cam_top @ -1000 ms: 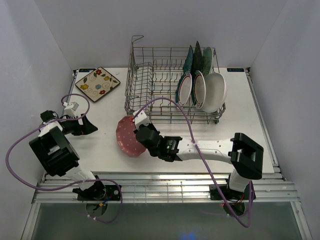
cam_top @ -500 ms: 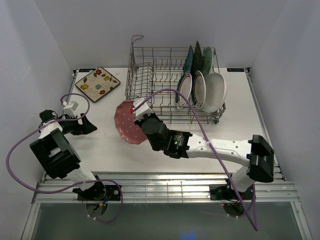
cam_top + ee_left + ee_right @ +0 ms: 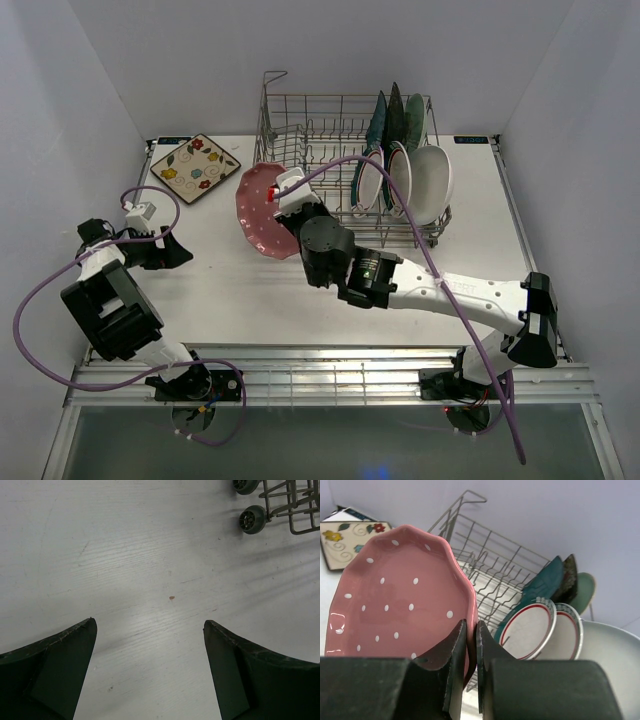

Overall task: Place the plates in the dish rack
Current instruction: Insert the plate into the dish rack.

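Observation:
My right gripper (image 3: 283, 208) (image 3: 471, 625) is shut on the rim of the pink dotted plate (image 3: 260, 212) (image 3: 395, 595). It holds the plate upright in the air, just outside the left front corner of the dish rack (image 3: 320, 150) (image 3: 492, 555). Several plates stand in the rack's right end: teal (image 3: 546, 581), two rimmed white rounds (image 3: 371, 178) (image 3: 527, 630), and a plain white one (image 3: 430, 185). The cream floral square plate (image 3: 195, 168) (image 3: 342, 542) lies flat at the back left. My left gripper (image 3: 183, 252) (image 3: 150, 625) hovers open over bare table.
The rack's left and middle tines (image 3: 300, 150) hold nothing. A rack wheel (image 3: 252, 520) shows at the top right of the left wrist view. A purple cable (image 3: 360, 165) from the right arm arcs across the rack's front. White walls close in on three sides.
The right arm has lifted the pink dotted plate and carried it back and slightly right, from the middle of the table up to the rack's left front corner. The left arm stayed put.

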Motion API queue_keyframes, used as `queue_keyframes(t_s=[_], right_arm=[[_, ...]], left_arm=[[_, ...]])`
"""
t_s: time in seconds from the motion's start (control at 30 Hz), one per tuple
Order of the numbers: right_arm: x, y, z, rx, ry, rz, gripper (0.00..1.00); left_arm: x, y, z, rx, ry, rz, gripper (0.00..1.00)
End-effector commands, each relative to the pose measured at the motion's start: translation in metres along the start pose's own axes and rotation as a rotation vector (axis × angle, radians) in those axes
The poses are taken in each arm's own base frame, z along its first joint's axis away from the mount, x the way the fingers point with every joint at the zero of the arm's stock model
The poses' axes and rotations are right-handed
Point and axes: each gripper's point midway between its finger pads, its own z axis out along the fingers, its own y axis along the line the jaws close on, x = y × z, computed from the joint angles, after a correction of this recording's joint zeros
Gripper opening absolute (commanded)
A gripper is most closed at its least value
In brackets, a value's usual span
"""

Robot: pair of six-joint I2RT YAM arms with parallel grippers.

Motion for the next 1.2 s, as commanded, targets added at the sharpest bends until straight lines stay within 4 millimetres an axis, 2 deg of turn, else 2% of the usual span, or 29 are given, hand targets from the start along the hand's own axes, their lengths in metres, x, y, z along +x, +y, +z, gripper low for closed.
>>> queue_keyframes(t_s=[0.0, 0.03, 0.23, 0.37, 0.47, 0.57, 0.63, 0.73, 1.03, 1.17], right_arm=[[-0.082, -0.07, -0.013, 0.172, -0.158, 0.235, 0.08], [-0.09, -0.077, -0.013, 0.195, -0.178, 0.255, 0.08], [-0.101, -0.106, -0.005, 0.331, -0.18, 0.176, 0.08], [-0.11, -0.118, 0.007, 0.387, -0.173, 0.148, 0.08], [-0.109, -0.132, 0.019, 0.438, -0.16, 0.125, 0.08], [-0.107, -0.138, 0.027, 0.464, -0.154, 0.098, 0.08], [-0.108, -0.151, 0.031, 0.504, -0.155, 0.094, 0.08], [-0.104, -0.164, 0.041, 0.57, -0.137, 0.053, 0.08], [-0.077, -0.178, 0.08, 0.694, -0.07, -0.067, 0.08], [-0.068, -0.19, 0.096, 0.737, -0.056, -0.086, 0.08]], left_arm=[[-0.016, -0.004, -0.007, -0.013, -0.045, 0.061, 0.98], [-0.015, -0.004, -0.007, -0.014, -0.044, 0.056, 0.98], [-0.015, -0.003, -0.007, -0.016, -0.043, 0.054, 0.98], [-0.016, -0.004, -0.007, -0.014, -0.047, 0.057, 0.98], [-0.018, -0.004, -0.008, -0.017, -0.052, 0.061, 0.98], [-0.019, -0.004, -0.008, -0.019, -0.055, 0.063, 0.98], [-0.02, -0.004, -0.009, -0.023, -0.056, 0.066, 0.98], [-0.019, -0.004, -0.009, -0.028, -0.056, 0.068, 0.98], [-0.017, -0.005, -0.011, -0.038, -0.054, 0.081, 0.98], [-0.017, -0.005, -0.013, -0.054, -0.056, 0.095, 0.98]])
